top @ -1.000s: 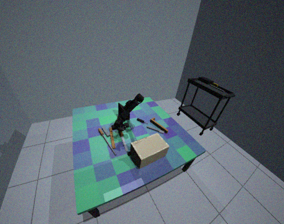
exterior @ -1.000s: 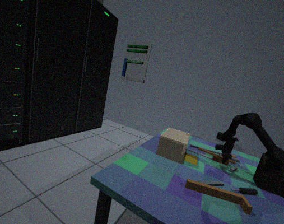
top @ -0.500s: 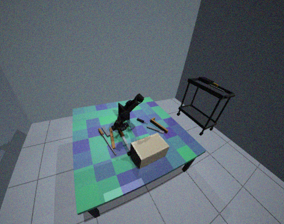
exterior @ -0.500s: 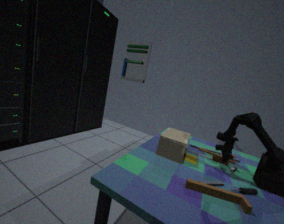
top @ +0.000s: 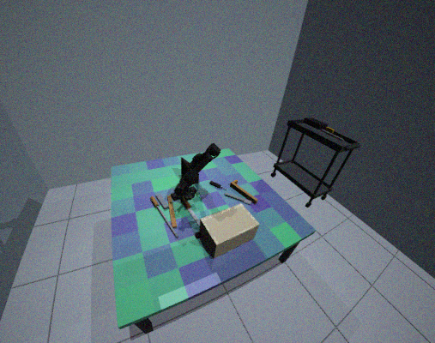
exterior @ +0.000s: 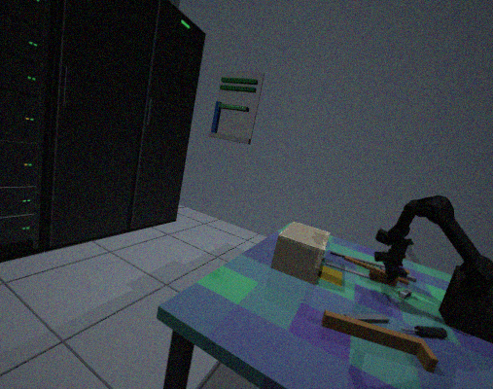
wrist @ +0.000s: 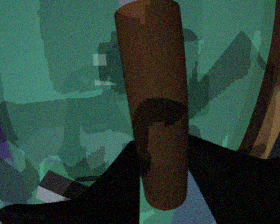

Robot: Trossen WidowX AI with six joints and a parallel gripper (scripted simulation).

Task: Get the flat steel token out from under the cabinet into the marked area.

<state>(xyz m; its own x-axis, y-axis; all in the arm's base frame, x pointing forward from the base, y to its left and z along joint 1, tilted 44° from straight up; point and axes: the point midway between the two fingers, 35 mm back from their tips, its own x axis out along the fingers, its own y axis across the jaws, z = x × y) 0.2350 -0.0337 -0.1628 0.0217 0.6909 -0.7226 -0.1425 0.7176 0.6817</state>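
My gripper [top: 184,199] [exterior: 392,279] [wrist: 157,141] is shut on the brown round handle [top: 186,203] [wrist: 153,55] of a tool. The tool's pale blade [top: 194,214] points toward the cabinet; its tip is near the cabinet's front, and I cannot tell whether it reaches underneath. The cabinet [top: 231,225] [exterior: 299,253] is a beige box with a dark front side. I cannot make out the token, the vent slots or the marked area. A small pale grey piece [exterior: 404,294] shows below the gripper; I cannot tell what it is.
A yellow patch or block [exterior: 332,275] is beside the cabinet's front. A thin rod with an orange handle [top: 154,201] and a wooden bar [top: 172,214] lie on one side. A wooden angled stick [top: 246,193] [exterior: 371,331], a grey rod [top: 238,198] and a black-handled tool [top: 214,184] [exterior: 432,332] lie on the other.
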